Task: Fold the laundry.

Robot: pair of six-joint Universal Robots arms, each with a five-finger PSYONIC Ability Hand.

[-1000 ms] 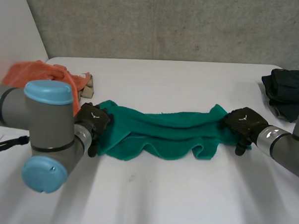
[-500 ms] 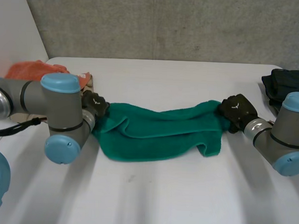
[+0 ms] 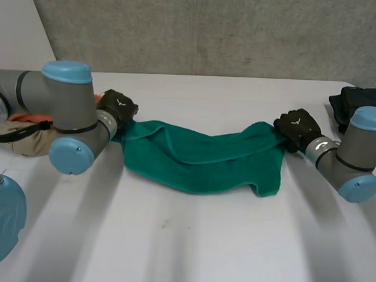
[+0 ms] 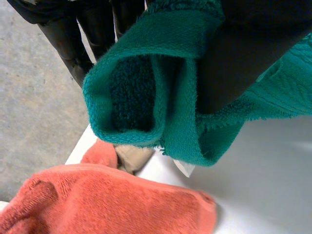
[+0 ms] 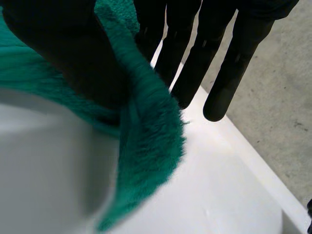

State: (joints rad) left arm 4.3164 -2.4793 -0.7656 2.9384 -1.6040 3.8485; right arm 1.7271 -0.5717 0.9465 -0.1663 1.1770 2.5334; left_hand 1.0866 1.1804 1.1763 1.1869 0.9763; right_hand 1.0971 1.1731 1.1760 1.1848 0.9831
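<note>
A green towel point(image 3: 200, 155) hangs stretched and sagging between my two hands over the white table point(image 3: 190, 241). My left hand point(image 3: 118, 107) holds its left end. In the left wrist view the thumb point(image 4: 243, 58) pinches a folded edge of the towel point(image 4: 180, 102) against the fingers point(image 4: 73, 44). My right hand point(image 3: 296, 127) holds the towel's right end. There the thumb point(image 5: 63, 48) presses the towel point(image 5: 146, 141) against nearly straight fingers point(image 5: 219, 53). The towel's lower edge droops to the table near the right end.
An orange cloth point(image 4: 97, 200) lies behind my left arm at the table's left edge, on a beige cloth point(image 3: 19, 143). A dark garment point(image 3: 359, 105) sits at the far right corner. A concrete wall runs along the table's far edge.
Both hands have shut on the towel's ends and carried them toward the far side. The towel now has fewer bunched folds.
</note>
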